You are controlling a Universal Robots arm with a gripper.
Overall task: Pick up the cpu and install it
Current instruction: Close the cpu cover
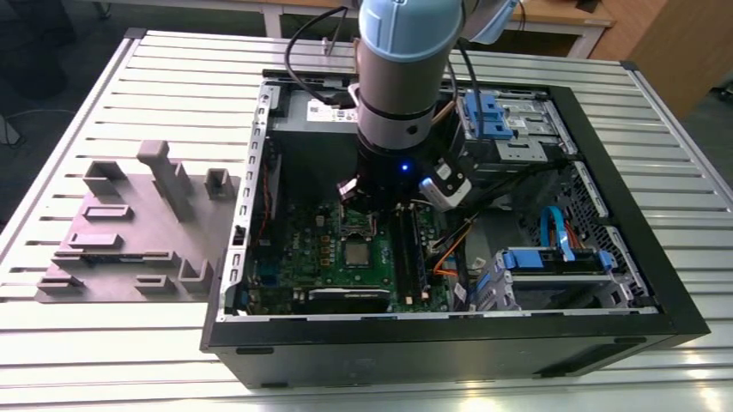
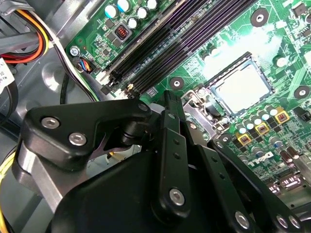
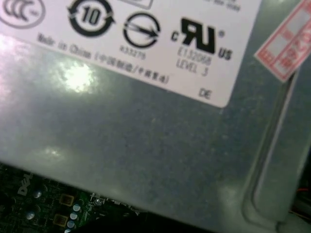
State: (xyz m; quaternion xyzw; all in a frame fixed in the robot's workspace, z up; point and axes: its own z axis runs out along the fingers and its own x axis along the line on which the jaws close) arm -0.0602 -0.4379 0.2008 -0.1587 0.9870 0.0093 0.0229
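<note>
The gripper (image 1: pixel 369 197) — fully closed — hangs just beyond the cpu (image 2: pixel 241 90), seemingly seated in its socket (image 2: pixel 229 69); a skewed seat risks damage if pressed.

This place looks like a robotics laboratory or a technical workshop, not a home. The table (image 1: pixel 115 343) is built from long aluminium profiles with grooves, the kind used for test rigs. On it lies a desktop computer case (image 1: pixel 458 356), open on its upper side, so that the green motherboard (image 1: pixel 332 257) and the blue drive holders (image 1: pixel 487 116) are exposed. An industrial robot arm (image 1: pixel 401 77) comes down into the case from above. To the exterior view's left of the case sits a grey fixture block (image 1: pixel 126 240) with slots and posts. Behind the case, beyond the table, there are wooden desks (image 1: pixel 550 13).
</note>
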